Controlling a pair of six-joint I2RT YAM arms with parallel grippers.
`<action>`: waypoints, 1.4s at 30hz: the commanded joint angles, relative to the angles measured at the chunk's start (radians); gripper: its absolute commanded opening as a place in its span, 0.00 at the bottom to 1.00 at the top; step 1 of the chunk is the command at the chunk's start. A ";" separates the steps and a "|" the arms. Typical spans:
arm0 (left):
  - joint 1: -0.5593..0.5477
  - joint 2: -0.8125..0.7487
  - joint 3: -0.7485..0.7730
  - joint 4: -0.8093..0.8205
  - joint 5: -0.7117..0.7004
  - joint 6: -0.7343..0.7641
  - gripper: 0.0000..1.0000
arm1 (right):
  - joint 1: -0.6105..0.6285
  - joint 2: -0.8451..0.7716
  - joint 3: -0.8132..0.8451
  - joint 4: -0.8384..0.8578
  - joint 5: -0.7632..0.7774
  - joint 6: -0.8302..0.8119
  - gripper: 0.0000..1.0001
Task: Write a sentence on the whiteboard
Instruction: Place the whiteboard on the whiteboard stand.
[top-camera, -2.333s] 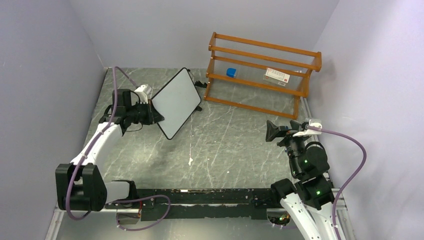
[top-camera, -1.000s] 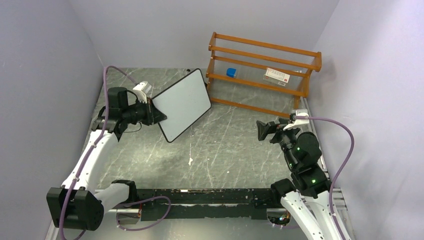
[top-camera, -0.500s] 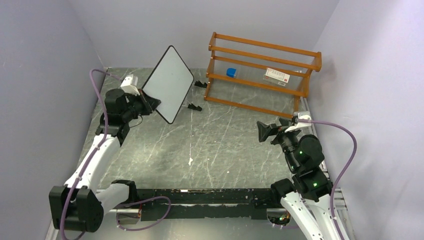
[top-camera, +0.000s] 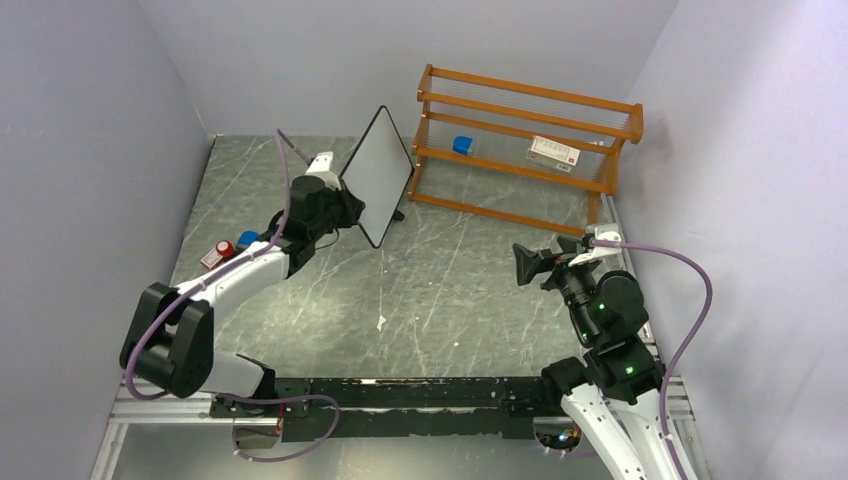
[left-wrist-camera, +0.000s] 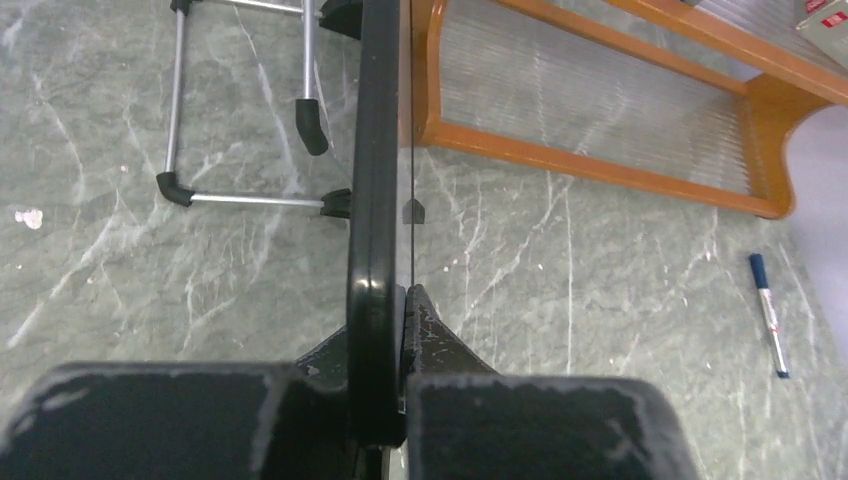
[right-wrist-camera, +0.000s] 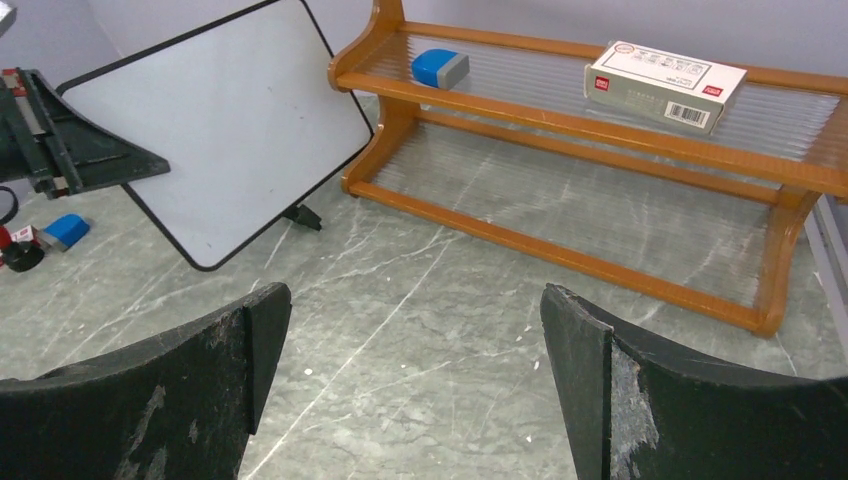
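Left jaws are pinched tight on the whiteboard (top-camera: 378, 175), clamped over the black frame at its near edge. The rest of the board sticks up and away from them, off the bench (top-camera: 450, 290) and tilted. The face I can see is blank, no writing yet.

My guess is it's light and stiff, basically a thin panel. The glossy face looks slippery, so the frame rim is the spot to hold. Holding it by one edge gives it a lot of leverage though, and I reckon it could swivel in the pinch if it bumps anything.

Right jaws are spread wide with nothing in them, well apart from the board and facing it.

Stuff in the way:
- The orange rack (top-camera: 525, 150) sits just past the board's far edge, with a blue eraser (right-wrist-camera: 438, 67) and a small box (right-wrist-camera: 665, 85) on its shelf.
- A wire stand (left-wrist-camera: 240, 110) lies on the bench ahead of the left jaws.
- A marker (left-wrist-camera: 768, 315) lies well off to their right, near the rack's end.
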 joint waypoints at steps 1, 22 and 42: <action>-0.037 0.025 0.053 0.271 -0.158 0.043 0.05 | 0.003 -0.015 -0.008 0.015 -0.010 -0.020 1.00; -0.095 0.203 0.094 0.415 -0.281 0.027 0.05 | 0.002 -0.008 -0.012 0.015 -0.008 -0.027 1.00; 0.085 0.152 0.001 0.047 0.195 0.069 0.05 | 0.002 -0.020 -0.019 0.029 -0.047 -0.039 1.00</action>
